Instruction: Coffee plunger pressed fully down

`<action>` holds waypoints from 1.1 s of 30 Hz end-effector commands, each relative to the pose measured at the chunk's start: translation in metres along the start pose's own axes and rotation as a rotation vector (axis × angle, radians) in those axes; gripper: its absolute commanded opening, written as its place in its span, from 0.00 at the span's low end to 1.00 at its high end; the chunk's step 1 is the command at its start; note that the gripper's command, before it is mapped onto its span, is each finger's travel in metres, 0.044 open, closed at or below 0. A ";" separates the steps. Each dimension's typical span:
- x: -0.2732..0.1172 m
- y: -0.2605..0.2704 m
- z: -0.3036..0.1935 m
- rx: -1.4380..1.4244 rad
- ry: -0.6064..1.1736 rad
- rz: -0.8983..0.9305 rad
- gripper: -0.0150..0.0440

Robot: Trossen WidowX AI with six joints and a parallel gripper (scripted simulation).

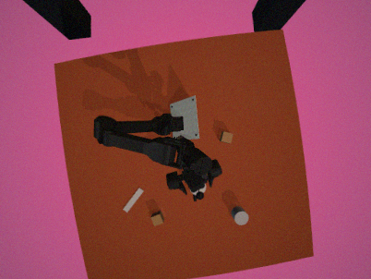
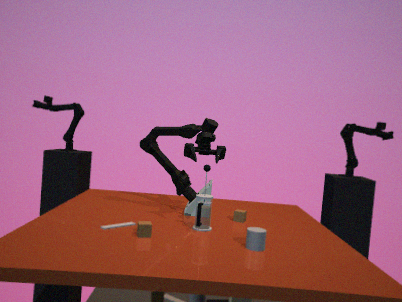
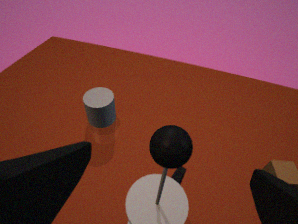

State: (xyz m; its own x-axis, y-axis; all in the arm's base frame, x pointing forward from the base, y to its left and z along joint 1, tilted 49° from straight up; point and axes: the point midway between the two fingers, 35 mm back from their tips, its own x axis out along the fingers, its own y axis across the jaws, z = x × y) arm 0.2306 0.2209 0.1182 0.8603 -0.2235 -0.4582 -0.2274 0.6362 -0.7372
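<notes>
The coffee press [image 2: 202, 216] stands upright near the middle of the orange table [image 1: 277, 92] [image 2: 310, 260]. It has a white lid [image 3: 157, 201] [image 1: 202, 188], a thin rod and a round black plunger knob [image 3: 171, 146] [image 2: 206, 168] [image 1: 199, 197] raised high above the lid. My gripper [image 2: 205, 152] [image 1: 194, 177] [image 3: 170, 163] is open and empty. It hangs straight above the knob with a small gap, fingers pointing down on either side of it, touching nothing.
A grey cylinder [image 1: 240, 216] [image 2: 256, 238] [image 3: 100, 106] stands right of the press. Two wooden blocks [image 1: 157, 218] [image 1: 226, 137] [image 2: 144, 229] [image 2: 240, 215] and a white bar [image 1: 133, 200] [image 2: 118, 225] lie around it. The arm's grey base plate [image 1: 186, 113] is behind. Two black pedestals [image 2: 65, 180] [image 2: 347, 210] flank the table.
</notes>
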 end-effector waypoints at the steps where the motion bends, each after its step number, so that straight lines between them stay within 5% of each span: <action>1: 0.002 -0.001 -0.003 0.006 -0.008 -0.003 1.00; 29: 0.041 -0.001 -0.003 0.006 -0.010 -0.002 1.00; 33: 0.041 -0.001 -0.003 0.006 -0.010 -0.002 0.82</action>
State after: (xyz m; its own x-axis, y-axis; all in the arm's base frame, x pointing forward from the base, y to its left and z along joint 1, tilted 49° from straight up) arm 0.2651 0.2088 0.1006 0.8670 -0.2213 -0.4465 -0.2153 0.6417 -0.7361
